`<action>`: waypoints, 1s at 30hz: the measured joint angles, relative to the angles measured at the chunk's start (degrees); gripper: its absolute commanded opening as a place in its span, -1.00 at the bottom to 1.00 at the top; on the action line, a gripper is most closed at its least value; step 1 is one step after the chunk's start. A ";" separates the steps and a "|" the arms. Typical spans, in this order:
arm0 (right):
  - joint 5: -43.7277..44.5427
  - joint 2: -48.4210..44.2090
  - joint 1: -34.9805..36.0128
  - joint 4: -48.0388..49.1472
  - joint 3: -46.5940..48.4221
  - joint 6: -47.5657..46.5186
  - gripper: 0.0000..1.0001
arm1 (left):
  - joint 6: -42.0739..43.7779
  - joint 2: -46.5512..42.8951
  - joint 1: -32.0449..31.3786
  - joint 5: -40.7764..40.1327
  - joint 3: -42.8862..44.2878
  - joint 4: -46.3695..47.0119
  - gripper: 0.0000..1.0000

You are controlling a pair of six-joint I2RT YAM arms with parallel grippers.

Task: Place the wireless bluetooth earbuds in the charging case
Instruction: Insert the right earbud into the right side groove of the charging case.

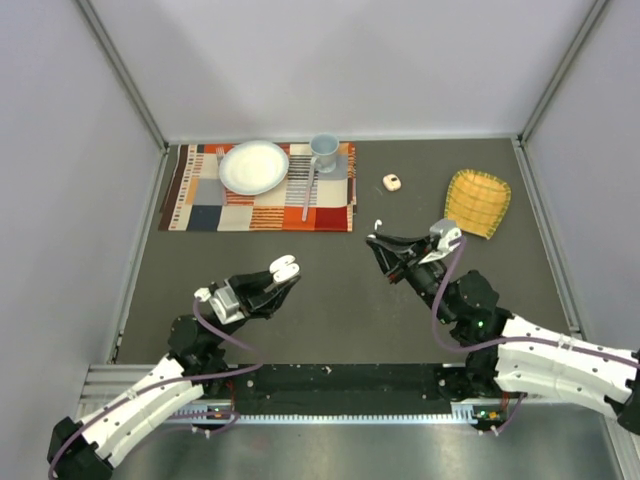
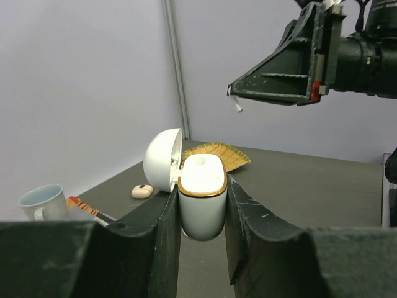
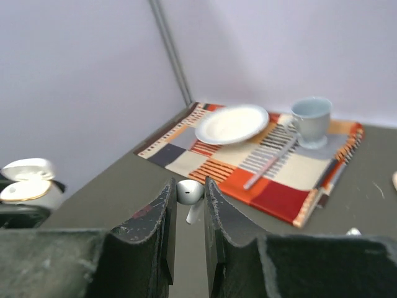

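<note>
My left gripper [image 1: 281,277] is shut on a white charging case [image 1: 284,266] and holds it upright above the table. Its lid [image 2: 162,158] is swung open to the left, and the gold-rimmed top [image 2: 202,177] faces up between my fingers [image 2: 155,236]. My right gripper [image 1: 376,240] is shut on a white earbud [image 3: 190,191], stem pointing down. In the left wrist view that earbud [image 2: 236,104] hangs at the right gripper's tip, above and to the right of the open case, apart from it. A small cream closed case [image 1: 392,182] lies on the table further back.
A striped placemat [image 1: 200,205] at the back left carries a white plate [image 1: 253,166], a pale blue cup [image 1: 324,150] and a utensil [image 1: 308,192]. A yellow woven dish [image 1: 477,202] sits at the back right. Grey walls enclose the table.
</note>
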 measured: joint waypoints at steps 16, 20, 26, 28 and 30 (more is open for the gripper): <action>1.79 20.13 20.37 24.63 6.23 -25.94 -1.00 | 0.04 3.69 0.00 1.60 0.00 0.92 -1.00; 1.33 22.64 20.52 26.71 9.25 -26.34 -1.00 | 0.04 3.69 0.00 1.75 0.00 0.94 -1.00; 0.20 24.87 20.61 27.41 11.28 -24.94 -1.00 | 0.04 3.67 0.00 1.73 0.00 0.92 -1.00; -0.39 25.27 20.76 27.28 11.41 -24.15 -1.00 | 0.04 3.67 0.00 1.73 0.00 0.92 -1.00; -0.74 25.81 20.83 27.32 11.45 -23.69 -1.00 | 0.04 3.67 0.00 1.73 0.00 0.92 -1.00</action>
